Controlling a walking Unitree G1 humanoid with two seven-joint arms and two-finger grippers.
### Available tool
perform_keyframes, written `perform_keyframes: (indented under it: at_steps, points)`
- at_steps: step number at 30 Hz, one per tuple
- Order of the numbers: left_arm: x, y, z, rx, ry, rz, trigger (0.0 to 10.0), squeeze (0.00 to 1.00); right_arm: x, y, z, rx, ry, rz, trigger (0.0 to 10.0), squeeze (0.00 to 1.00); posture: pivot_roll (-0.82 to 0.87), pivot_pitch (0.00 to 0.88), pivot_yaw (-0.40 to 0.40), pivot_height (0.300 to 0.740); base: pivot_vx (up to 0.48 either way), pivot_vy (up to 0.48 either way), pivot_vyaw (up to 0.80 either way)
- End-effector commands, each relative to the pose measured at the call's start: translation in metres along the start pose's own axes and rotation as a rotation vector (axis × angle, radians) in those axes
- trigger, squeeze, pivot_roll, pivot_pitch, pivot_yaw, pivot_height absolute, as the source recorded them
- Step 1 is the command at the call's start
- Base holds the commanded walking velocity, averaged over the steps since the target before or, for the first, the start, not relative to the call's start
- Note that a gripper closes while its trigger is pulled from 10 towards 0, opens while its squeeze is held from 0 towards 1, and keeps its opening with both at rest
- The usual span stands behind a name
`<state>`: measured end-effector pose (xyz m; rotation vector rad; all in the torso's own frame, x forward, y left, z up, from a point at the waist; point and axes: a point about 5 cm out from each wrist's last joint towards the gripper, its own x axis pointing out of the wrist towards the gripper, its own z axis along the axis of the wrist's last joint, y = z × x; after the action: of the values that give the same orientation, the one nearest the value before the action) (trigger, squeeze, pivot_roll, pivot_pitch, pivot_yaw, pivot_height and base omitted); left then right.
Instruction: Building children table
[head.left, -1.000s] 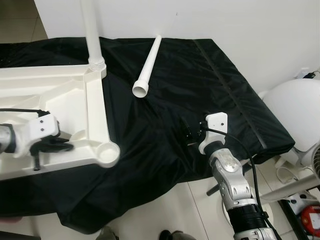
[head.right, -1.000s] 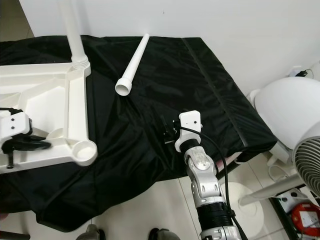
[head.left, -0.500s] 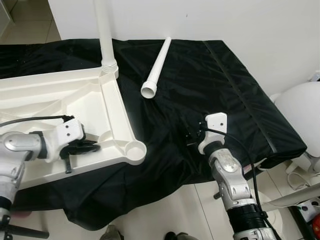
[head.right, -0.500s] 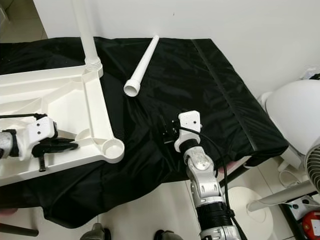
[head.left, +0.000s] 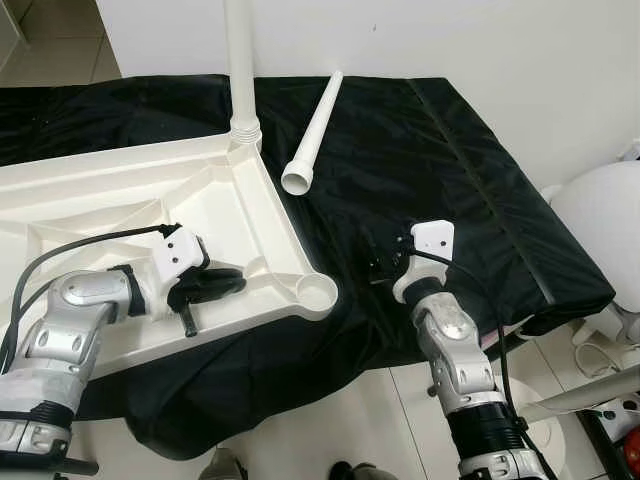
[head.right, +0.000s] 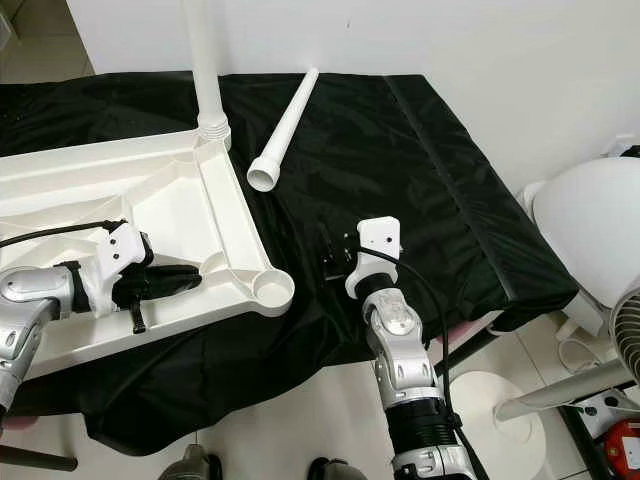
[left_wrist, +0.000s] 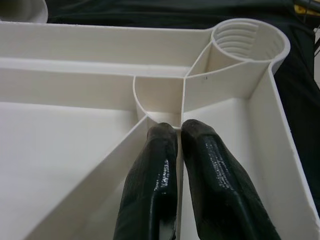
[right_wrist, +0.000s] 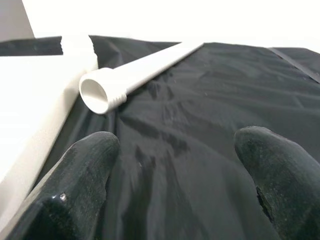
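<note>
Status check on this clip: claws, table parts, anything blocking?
Left claw shut on a rib of the upturned tabletop. Right claw open, above the black cloth. One leg fitted, spare leg lying loose. Nothing blocking.

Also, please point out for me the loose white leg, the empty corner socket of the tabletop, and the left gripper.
loose white leg (head.left: 316, 128): left eye view, middle of the tube.
empty corner socket (head.left: 316, 294): left eye view, its round rim.
left gripper (left_wrist: 177, 131): left wrist view, between the fingertips, at a tabletop rib.
</note>
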<state>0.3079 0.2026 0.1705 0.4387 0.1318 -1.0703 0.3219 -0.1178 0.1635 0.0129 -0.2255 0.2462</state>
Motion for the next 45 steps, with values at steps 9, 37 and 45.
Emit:
perform_keyframes:
  at_steps: [9, 37, 45]
  points:
    - [-0.003, 0.007, 0.023, 0.013, -0.064, 0.143, 10.0, 0.91, 0.003, 0.002, 0.000, 0.008, 0.001, 0.020, 10.0, 1.00, 0.16, 0.169, -0.062, 0.740, 0.000, 0.000, 0.00]
    - [0.049, 0.059, 0.078, -0.181, -0.142, 0.839, 10.0, 0.00, 0.053, 0.019, 0.025, 0.071, -0.081, -0.017, 10.0, 0.00, 0.14, 0.217, -0.010, 0.740, 0.000, 0.000, 0.00]
    - [0.060, 0.063, 0.083, -0.183, -0.138, 0.875, 10.0, 0.00, 0.047, 0.018, 0.031, 0.088, -0.127, -0.045, 10.0, 0.00, 0.11, 0.243, 0.000, 0.740, 0.000, 0.000, 0.00]
